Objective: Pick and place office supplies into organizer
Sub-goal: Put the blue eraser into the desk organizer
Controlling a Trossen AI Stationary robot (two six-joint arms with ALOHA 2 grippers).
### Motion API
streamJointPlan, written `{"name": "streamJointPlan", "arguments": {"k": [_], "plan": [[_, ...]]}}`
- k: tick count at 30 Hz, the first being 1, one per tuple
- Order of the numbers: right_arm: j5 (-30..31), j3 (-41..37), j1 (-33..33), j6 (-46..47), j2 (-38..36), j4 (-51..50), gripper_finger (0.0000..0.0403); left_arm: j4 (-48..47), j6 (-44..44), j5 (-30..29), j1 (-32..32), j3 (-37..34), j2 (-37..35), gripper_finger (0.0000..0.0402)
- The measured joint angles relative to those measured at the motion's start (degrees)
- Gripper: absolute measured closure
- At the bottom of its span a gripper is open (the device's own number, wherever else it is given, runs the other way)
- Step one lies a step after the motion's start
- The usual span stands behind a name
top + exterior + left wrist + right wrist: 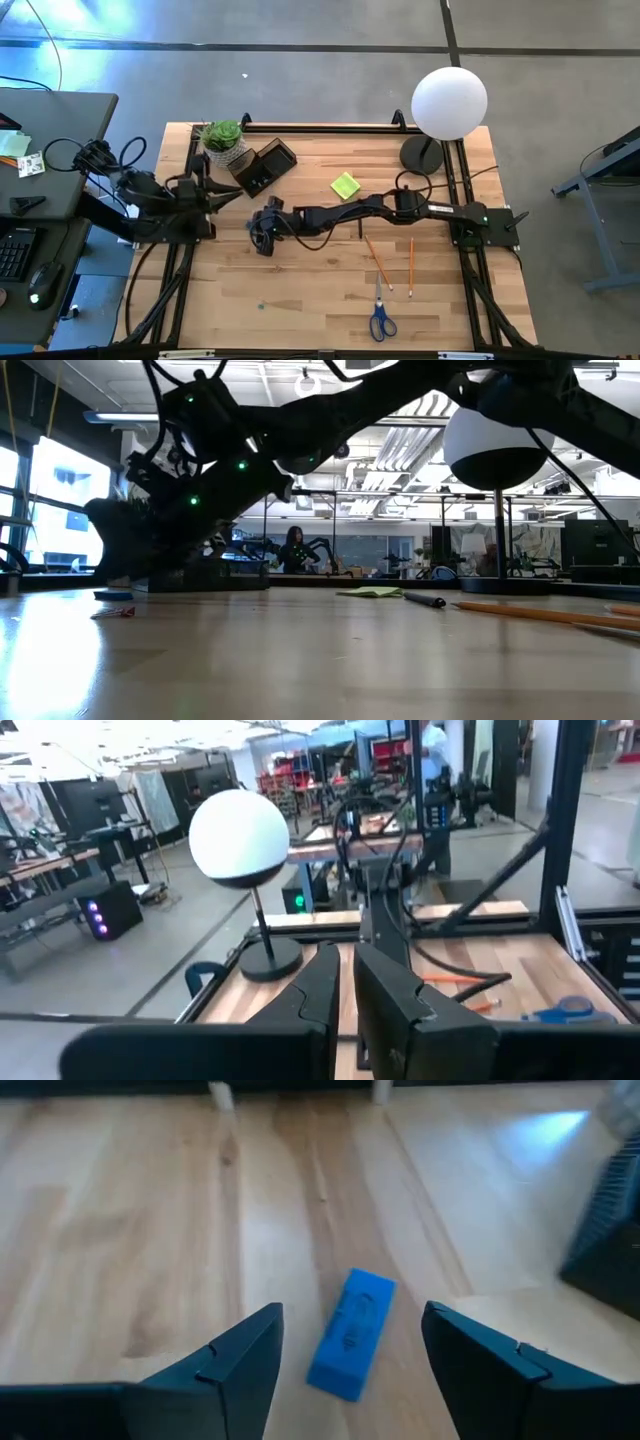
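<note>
From above, your right arm reaches across the pale wooden table (300, 290) with its right gripper (262, 236) near the centre-left, while the left gripper (222, 197) waits at about nine o'clock beside the dark brown-black rectangular compartment organizer (262, 167) at eleven o'clock, next to the small green potted plant (222, 138). The yellow-green square sticky-note pad (345, 185) lies just past centre; the two orange-wood pencils (378, 262) and the blue-handled scissors (381, 318) sit toward five o'clock, well apart from the organizer, so most of the sorting looks undone. The white globe lamp on its black round base (448, 100) stands at one o'clock. From table height you see the sticky-note pad (372, 592), a thin dark pen (425, 599) and a pencil (540, 614) lying flat on the table, and the arms crossing overhead. The left wrist camera shows the left gripper (345, 985) with its fingers nearly together and nothing between them, parked out of the way. The right wrist camera shows the right gripper (350, 1355) spread wide and empty, its fingers (245, 1355) straddling the small blue block-shaped eraser (351, 1332), which lies flat on the wood; that stance suits a descent and a pinch across its narrow sides.
</note>
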Motion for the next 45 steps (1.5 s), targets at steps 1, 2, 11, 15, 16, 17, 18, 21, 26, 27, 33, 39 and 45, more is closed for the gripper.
{"name": "streamJointPlan", "arguments": {"k": [1,2,11,15,16,17,18,21,26,27,33,39,45], "plan": [[0.83,0.0,0.1,-0.04,0.03,-0.01,0.0169,-0.5,-0.3,0.02,0.0,0.0,0.01,0.0376],[1.17,0.0,0.17,0.17,0.03,-0.06,0.0171,-0.69,-0.31,0.0,0.0,0.0,-0.03,0.0376],[-2.96,0.09,-0.51,3.73,2.4,1.55,0.02,-0.58,-0.33,0.37,0.0,0.0,0.44,0.0376],[-2.51,0.11,-0.44,2.63,2.5,1.59,0.0216,-0.6,-0.33,0.41,0.0,0.0,0.84,0.0376],[-2.59,0.13,-0.44,2.05,2.53,1.6,0.0222,-0.64,-0.33,0.44,0.0,0.0,0.87,0.0376],[-2.6,0.15,-0.44,1.64,2.52,1.57,0.0229,-0.61,-0.33,0.44,0.0,0.0,0.83,0.0376],[-2.7,0.15,-0.44,1.35,2.5,1.43,0.0236,-0.61,-0.33,0.42,0.0,0.0,0.82,0.0376],[-2.84,0.15,-0.44,0.86,2.49,1.05,0.0268,-0.91,-0.36,0.42,0.0,0.0,0.82,0.0376],[-3.44,0.15,-0.42,0.27,2.46,0.96,0.0324,-1.81,-0.65,0.44,-0.01,0.0,0.78,0.0376],[-3.44,0.15,-0.4,0.26,2.44,0.96,0.0333,-1.78,-0.73,0.44,0.0,0.0,0.76,0.0376],[-3.84,1.86,-0.64,-1.53,2.49,-1.03,0.0348,-1.86,-0.9,0.46,-0.01,0.0,0.89,0.0376],[-2.98,10.41,-1.95,-6.38,2.79,-11.48,0.0324,-1.89,-0.9,0.46,0.0,0.0,0.71,0.0376],[-2.24,11.09,-4.67,-14.26,-0.39,-15.67,0.0328,-1.97,-0.9,0.69,-0.02,0.0,0.69,0.0376]]}}
